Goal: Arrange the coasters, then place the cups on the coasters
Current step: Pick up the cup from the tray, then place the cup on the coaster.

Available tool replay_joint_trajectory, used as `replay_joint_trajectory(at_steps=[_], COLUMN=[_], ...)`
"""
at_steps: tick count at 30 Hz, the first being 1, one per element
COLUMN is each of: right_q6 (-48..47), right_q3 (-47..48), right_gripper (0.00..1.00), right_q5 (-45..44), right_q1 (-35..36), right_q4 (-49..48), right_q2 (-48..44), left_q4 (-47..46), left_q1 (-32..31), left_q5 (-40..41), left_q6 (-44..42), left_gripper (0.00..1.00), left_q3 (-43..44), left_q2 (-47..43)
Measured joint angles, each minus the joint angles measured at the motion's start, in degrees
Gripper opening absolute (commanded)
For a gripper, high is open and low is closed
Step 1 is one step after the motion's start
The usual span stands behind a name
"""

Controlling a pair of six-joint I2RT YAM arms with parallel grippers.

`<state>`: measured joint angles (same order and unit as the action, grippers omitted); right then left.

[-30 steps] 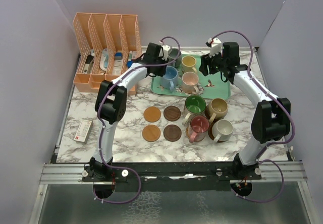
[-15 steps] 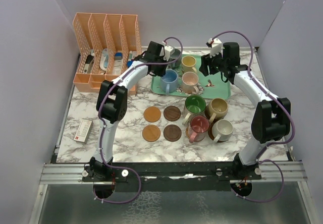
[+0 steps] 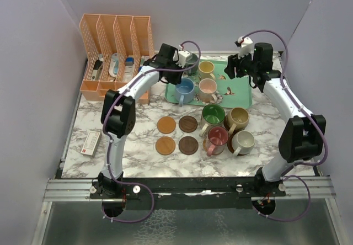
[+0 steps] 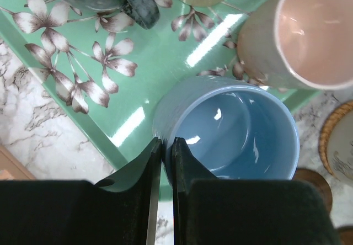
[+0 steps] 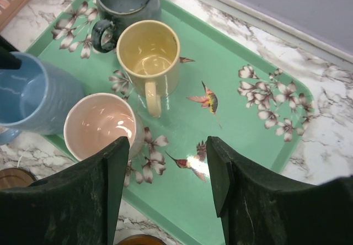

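Observation:
My left gripper [image 4: 164, 143] is shut on the near wall of the blue cup [image 4: 237, 129], one finger inside the rim and one outside. That blue cup [image 3: 185, 91] is at the front left corner of the teal tray [image 3: 238, 93], beside the pink cup [image 3: 208, 89], the yellow cup [image 3: 206, 68] and the half-hidden grey cup [image 3: 191, 63]. My right gripper [image 5: 168, 145] hangs open over bare tray [image 5: 248, 123], right of the pink cup [image 5: 99, 126]. Several bare coasters [image 3: 166, 125] lie in front of the tray. The green [image 3: 213, 114], tan [image 3: 238, 117], dark red [image 3: 217, 138] and cream [image 3: 242, 141] cups stand to their right.
An orange file rack [image 3: 115, 54] with small items fills the back left. A small white box [image 3: 91, 142] lies near the left edge. Purple walls close in the back and both sides. The arms' bases sit on the rail [image 3: 187, 187] at the near edge.
My left jaws have shut on the blue cup's rim. The right arm has risen a little, still over the tray.

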<state>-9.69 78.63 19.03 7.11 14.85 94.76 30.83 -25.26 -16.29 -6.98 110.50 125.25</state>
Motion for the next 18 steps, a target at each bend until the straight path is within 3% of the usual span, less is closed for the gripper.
replay_joint_trajectory(at_steps=[8, 18], right_q6=[0.02, 0.02], right_q3=[-0.09, -0.09], right_gripper=[0.58, 0.58], right_q5=[1.07, 1.70], right_q1=[-1.14, -1.25], right_q4=[-0.61, -0.66], right_q2=[-0.92, -0.92], left_q4=[1.11, 0.48], left_q1=[-0.39, -1.29], left_q5=[-2.40, -3.63], left_q6=[-1.97, -3.06], left_gripper=[0.00, 0.00], left_q3=[-5.25, -10.73], left_q2=[-9.66, -11.74])
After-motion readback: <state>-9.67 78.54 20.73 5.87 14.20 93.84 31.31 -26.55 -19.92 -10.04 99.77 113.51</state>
